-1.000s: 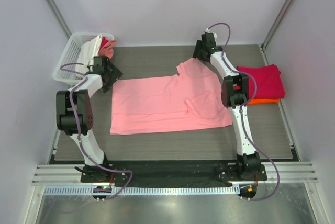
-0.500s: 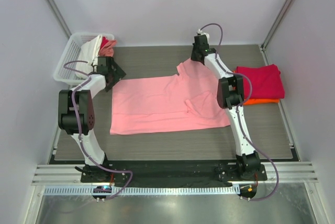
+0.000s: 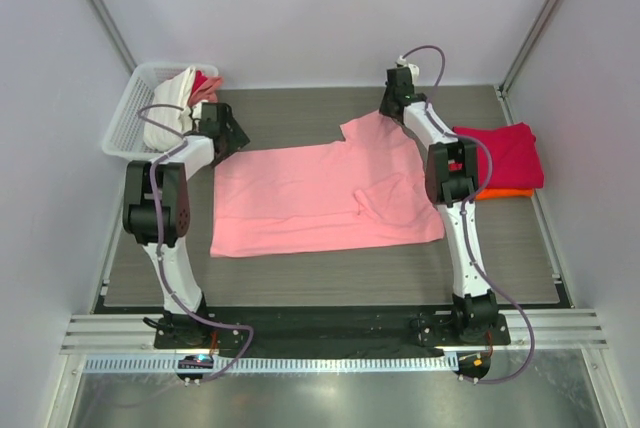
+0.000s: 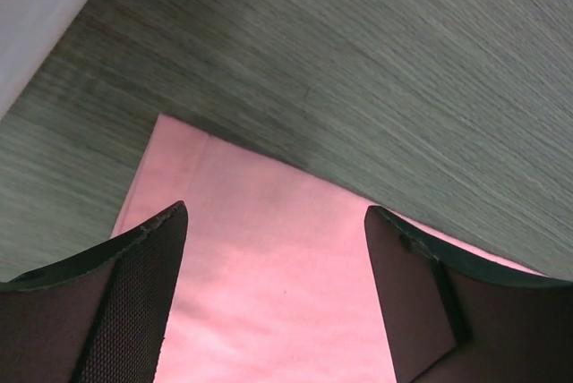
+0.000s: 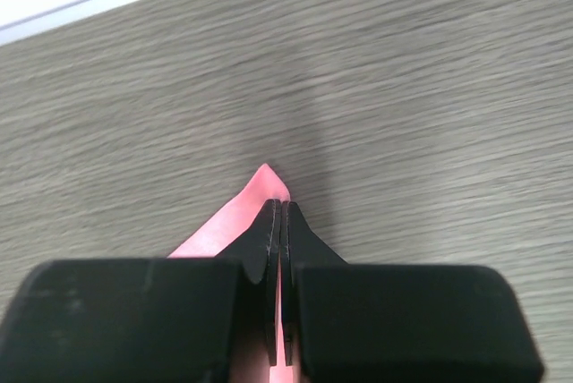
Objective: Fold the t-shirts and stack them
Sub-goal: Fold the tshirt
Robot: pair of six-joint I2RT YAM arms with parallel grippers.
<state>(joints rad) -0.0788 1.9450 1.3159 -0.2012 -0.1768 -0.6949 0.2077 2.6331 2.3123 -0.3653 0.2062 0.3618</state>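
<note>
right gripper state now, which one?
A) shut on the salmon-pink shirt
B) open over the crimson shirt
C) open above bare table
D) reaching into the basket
A: in the right wrist view the right gripper has its jaws pressed together, with a peak of the salmon-pink t-shirt pinched between them above the table.

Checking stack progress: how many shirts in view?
5: the pink shirt spread in the middle; crimson shirt folded on orange shirt at the right edge; white shirt and red-pink shirt in the basket, far left. More may be hidden there.
</note>
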